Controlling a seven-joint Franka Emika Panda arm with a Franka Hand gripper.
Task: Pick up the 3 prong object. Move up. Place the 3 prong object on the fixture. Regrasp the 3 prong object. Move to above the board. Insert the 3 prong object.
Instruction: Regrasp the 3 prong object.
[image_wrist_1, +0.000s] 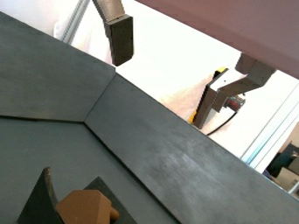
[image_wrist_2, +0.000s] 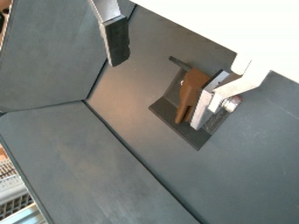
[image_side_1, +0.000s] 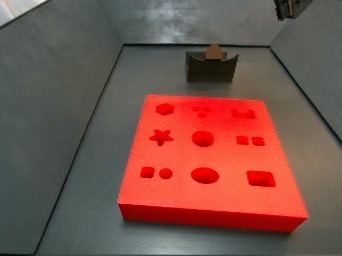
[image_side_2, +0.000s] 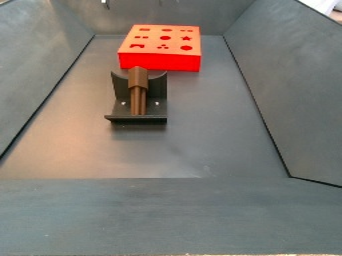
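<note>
I see the gripper (image_wrist_2: 176, 66) raised clear of the fixture (image_wrist_2: 187, 122), fingers (image_wrist_2: 115, 39) spread and empty; the 3 prong object (image_wrist_2: 187, 98) rests upright there, below them.

The hand (image_side_1: 286, 8) sits at the upper edge in a side view, high over the far right corner. Below it lies a dark grey floor (image_side_2: 187, 150), matt and faintly scuffed, ringed by sloping grey walls (image_side_2: 40, 85) that meet it along sharp seams. Beyond the wall rim in a wrist view is a bright white background (image_wrist_1: 176, 74)
</note>
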